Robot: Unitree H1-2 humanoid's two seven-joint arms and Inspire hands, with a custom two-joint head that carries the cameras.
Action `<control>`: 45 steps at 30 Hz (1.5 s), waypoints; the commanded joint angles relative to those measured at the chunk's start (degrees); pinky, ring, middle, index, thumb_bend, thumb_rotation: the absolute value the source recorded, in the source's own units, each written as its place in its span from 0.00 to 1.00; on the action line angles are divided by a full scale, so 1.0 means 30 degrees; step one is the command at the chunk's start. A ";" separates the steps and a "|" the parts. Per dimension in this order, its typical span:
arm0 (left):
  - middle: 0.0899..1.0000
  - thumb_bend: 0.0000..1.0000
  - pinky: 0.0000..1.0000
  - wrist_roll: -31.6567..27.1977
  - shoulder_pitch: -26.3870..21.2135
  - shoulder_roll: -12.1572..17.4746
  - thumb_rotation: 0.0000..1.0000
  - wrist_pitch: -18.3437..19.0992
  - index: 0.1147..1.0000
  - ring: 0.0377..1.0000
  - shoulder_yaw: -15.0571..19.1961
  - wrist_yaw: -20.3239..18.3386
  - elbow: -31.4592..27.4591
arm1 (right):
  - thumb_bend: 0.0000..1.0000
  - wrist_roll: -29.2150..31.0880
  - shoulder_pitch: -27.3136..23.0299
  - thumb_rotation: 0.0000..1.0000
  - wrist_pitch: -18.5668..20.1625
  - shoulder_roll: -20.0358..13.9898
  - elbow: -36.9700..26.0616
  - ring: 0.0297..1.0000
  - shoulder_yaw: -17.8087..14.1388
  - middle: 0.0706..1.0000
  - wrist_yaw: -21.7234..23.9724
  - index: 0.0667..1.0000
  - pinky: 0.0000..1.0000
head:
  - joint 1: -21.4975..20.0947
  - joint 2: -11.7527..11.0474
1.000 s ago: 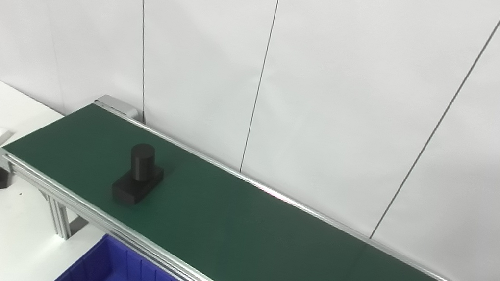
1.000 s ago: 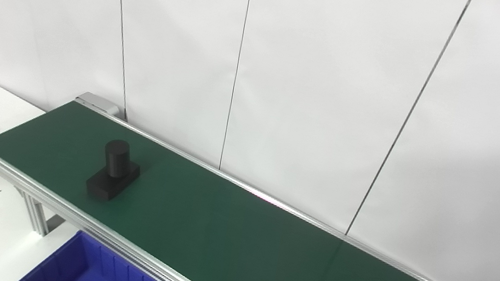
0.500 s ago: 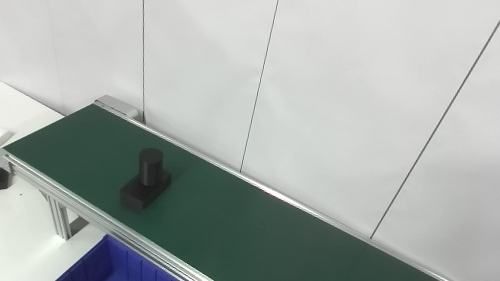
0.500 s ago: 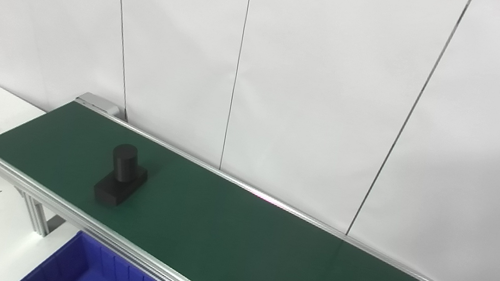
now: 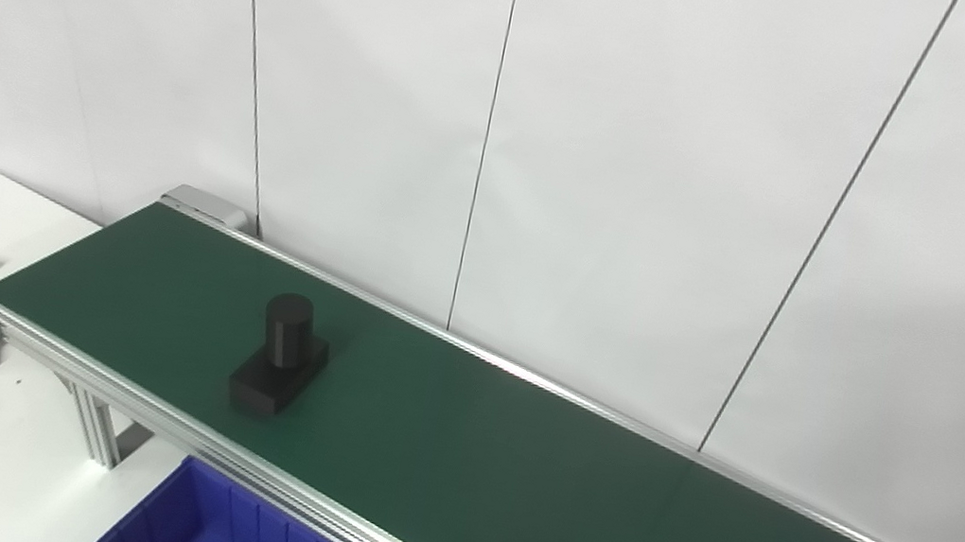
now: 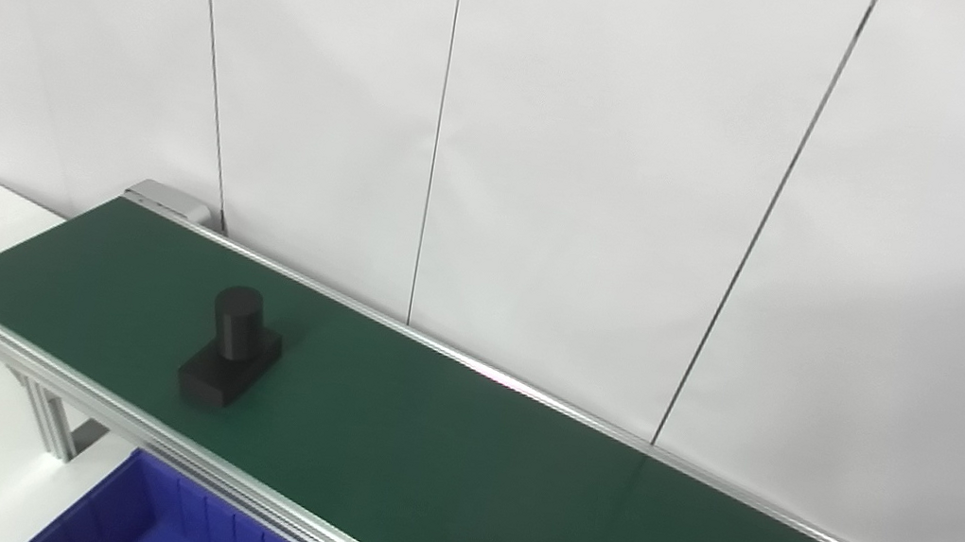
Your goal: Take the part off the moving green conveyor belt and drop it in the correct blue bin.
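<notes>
Part (image 5: pixel 279 355): carried further along the belt (image 5: pixel 509 476) from its left end; camera panned.
Bin (image 5: pixel 214 532): below belt's near rail.
Hands: unseen; state cannot be told; pick not begun.

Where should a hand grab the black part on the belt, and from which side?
Judging by shape, take the black part by its upright cylinder, coming down from above with the fingers on either side. The flat rectangular base lies flush on the green belt, leaving little to get under. No hand is in view yet.
</notes>
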 commanded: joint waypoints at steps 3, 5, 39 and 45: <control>0.66 0.90 0.57 0.0034 -0.0424 -0.0044 0.25 -0.0792 0.69 0.63 -0.0009 -0.0138 -0.0132 | 0.36 0.0051 -0.0720 0.25 0.1670 -0.0163 -0.1782 0.68 -0.0227 0.72 0.0423 0.76 0.56 | -0.0147 -0.0009; 0.66 0.90 0.57 -0.0133 -0.0500 -0.0046 0.25 -0.0801 0.69 0.63 0.0001 -0.0233 -0.0041 | 0.36 -0.0173 -0.1061 0.28 0.2297 -0.0223 -0.2253 0.69 -0.0350 0.73 0.0554 0.77 0.57 | -0.0302 0.0000; 0.67 0.93 0.58 -0.0192 -0.1050 -0.0038 0.32 -0.0921 0.71 0.64 0.0334 -0.0537 0.0621 | 0.60 -0.2490 -0.8046 0.46 0.5483 0.0332 0.1114 0.74 0.0119 0.77 0.1174 0.78 0.63 | -0.3718 0.0227; 0.68 0.92 0.57 -0.0646 -0.1163 -0.0036 0.35 -0.0929 0.72 0.64 0.0584 -0.0896 0.0760 | 0.61 -0.2610 -0.8317 0.41 0.5816 0.0478 0.1863 0.76 0.0365 0.79 0.1212 0.80 0.67 | -0.4848 0.0205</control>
